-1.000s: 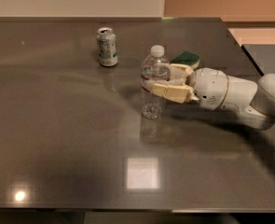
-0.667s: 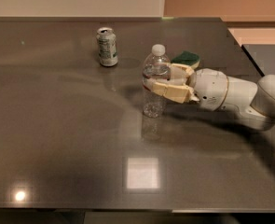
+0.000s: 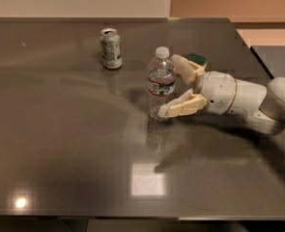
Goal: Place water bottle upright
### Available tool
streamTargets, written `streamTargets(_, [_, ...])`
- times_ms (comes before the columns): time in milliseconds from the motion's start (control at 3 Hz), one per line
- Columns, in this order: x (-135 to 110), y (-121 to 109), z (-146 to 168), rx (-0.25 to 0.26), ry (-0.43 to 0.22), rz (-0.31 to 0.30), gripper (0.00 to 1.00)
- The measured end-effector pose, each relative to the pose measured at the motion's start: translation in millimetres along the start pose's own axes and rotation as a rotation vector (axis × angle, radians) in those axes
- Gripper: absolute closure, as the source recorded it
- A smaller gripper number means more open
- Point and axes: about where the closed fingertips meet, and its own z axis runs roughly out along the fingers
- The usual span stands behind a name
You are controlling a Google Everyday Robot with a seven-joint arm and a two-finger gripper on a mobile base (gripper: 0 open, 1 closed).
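The water bottle (image 3: 161, 81), clear ribbed plastic with a white cap and a red, white and blue label, stands upright on the dark table (image 3: 60, 144) near its middle. My gripper (image 3: 169, 87) reaches in from the right and is open. One finger (image 3: 184, 67) lies behind the bottle's right side. The other finger (image 3: 181, 107) lies in front, near the bottle's base. The jaws are spread wide and still straddle the bottle. I cannot tell whether a fingertip still touches it.
A short silver-green drink can (image 3: 111, 48) stands upright to the back left of the bottle. A green sponge (image 3: 198, 58) lies just behind my gripper. The table's right edge (image 3: 258, 57) is close behind my arm.
The fingers were closed on the bottle and have now spread apart, letting it go. The bottle stays standing at about the same spot.
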Motion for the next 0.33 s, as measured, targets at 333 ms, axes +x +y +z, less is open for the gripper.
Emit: streamTargets(333, [0.0,0.0,0.1,0.0,0.0,0.0,0.0])
